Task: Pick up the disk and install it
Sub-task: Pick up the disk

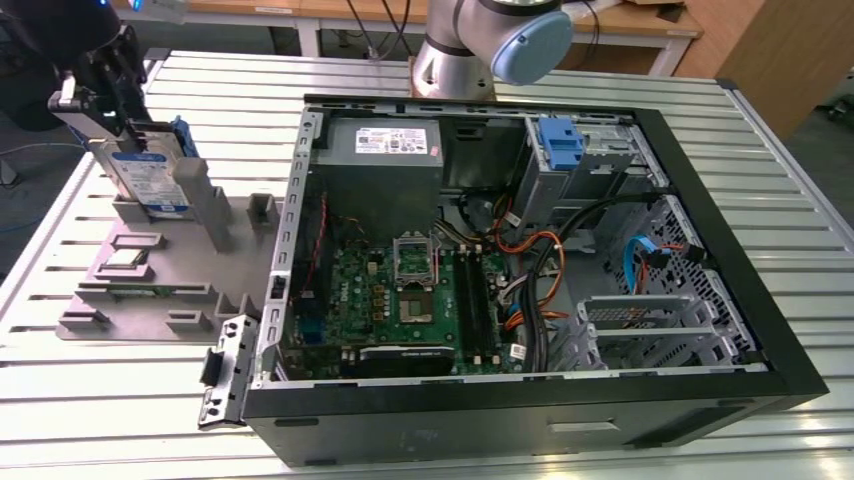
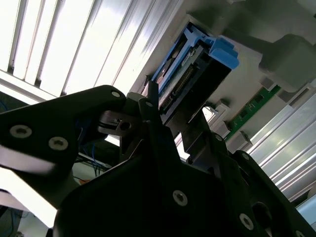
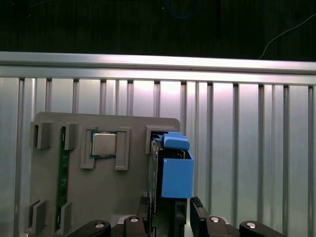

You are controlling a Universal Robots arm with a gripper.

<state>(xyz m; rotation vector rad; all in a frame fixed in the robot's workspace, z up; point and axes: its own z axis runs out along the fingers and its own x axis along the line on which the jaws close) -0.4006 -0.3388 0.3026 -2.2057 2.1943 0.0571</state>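
Weight is probably sitting dense in the disk [image 1: 144, 178]: a stiff, flat silver slab with a white-and-blue label, edged by smooth blue plastic. It is likely fragile to knocks, so its broad faces near the upper edge are offering the best hold. It is standing on edge in the matte grey slotted fixture [image 1: 160, 270], directly beneath the claw [image 1: 120, 128], which is straddling it; whether clenched or released, I cannot tell. Ribbed metal table [image 1: 134, 400] is lying below both.

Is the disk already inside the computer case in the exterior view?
No, the disk stands upright in the grey holder outside the computer case, with the gripper at its top.
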